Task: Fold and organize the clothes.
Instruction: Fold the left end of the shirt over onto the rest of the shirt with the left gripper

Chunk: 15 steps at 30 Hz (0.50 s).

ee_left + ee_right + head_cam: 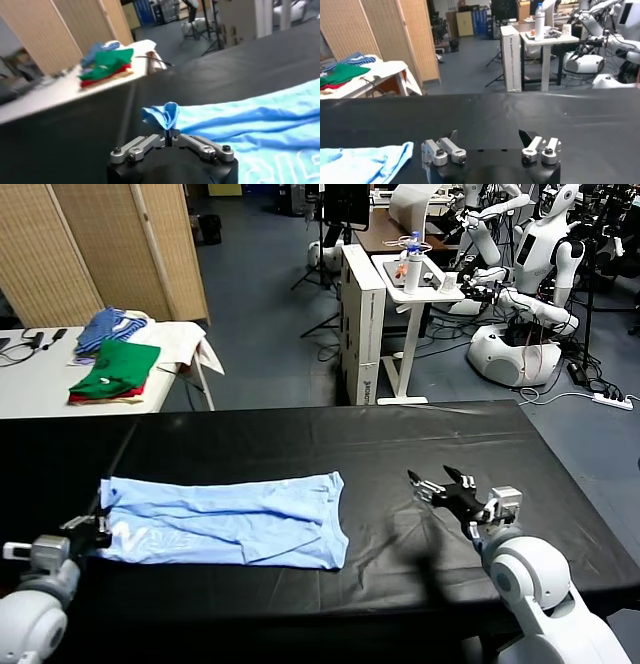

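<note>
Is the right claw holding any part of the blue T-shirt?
No: the right claw hangs open over bare black table, apart from the T-shirt.

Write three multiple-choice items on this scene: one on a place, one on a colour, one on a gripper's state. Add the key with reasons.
1. Where does the light sky-blue cotton T-shirt lie?
A. On the black-covered table
B. On the white side table
C. On the floor

2. What colour is the top folded garment on the white side table?
A. Yellow
B. Green
C. Black

3. How does the left gripper stand?
A. Wide open above the shirt
B. Shut on a corner of the shirt
C. Shut on nothing

Key: 1 A, the shirt is spread flat on the black cover. 2 B, green lies over red. 3 B, the left wrist view shows a blue fold pinched between the fingers, while the right gripper stands open beside the shirt.
</note>
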Available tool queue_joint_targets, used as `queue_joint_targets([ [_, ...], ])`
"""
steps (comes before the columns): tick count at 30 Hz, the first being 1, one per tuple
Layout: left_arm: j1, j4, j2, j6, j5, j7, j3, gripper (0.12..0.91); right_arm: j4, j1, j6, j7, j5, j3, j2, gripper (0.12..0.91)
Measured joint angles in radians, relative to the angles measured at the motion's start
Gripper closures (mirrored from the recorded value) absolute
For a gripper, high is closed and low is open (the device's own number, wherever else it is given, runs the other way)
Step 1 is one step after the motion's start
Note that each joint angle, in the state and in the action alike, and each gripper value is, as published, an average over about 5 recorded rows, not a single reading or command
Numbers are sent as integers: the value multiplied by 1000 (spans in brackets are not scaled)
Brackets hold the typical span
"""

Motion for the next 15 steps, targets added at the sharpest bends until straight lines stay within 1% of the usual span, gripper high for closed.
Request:
queue_joint_targets([
  [4, -24, -61, -67, 15, -91, -35, 54, 859, 17, -32, 0, 1, -1, 27, -7, 118],
  [9, -72, -125, -162, 29, -153, -88, 171, 859, 32, -74, 3, -1, -3, 75, -11, 118],
  [11, -96, -135, -195, 29, -157, -95, 224, 859, 34, -90, 4, -2, -7, 93, -8, 118],
  [15, -143, -138, -256, 26, -157, -97, 328, 859, 36, -114, 6, -4, -21, 115, 2, 118],
])
